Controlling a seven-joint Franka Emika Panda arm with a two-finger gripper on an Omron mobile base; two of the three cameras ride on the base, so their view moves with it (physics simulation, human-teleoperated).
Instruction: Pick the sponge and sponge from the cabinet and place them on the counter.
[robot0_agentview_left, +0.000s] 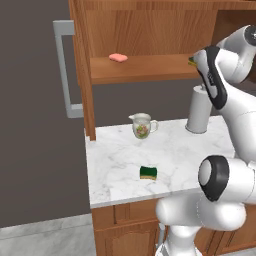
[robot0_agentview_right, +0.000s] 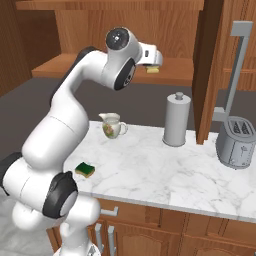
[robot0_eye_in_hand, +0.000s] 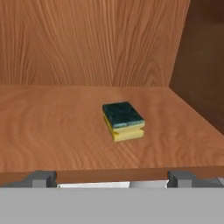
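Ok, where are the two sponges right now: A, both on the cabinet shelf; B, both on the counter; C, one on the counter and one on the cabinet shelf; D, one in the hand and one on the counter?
C: one sponge lies on the white counter, the other sponge sits on the cabinet shelf ahead of the open hand.

Even flat render light — soft, slightly blurred.

One sponge (robot0_agentview_left: 148, 172), yellow with a dark green top, lies flat near the front edge of the white marble counter (robot0_agentview_left: 120, 165). The second sponge (robot0_eye_in_hand: 123, 121) sits flat on the open reddish-brown cabinet's (robot0_agentview_left: 150, 30) wooden shelf, toward its right end.
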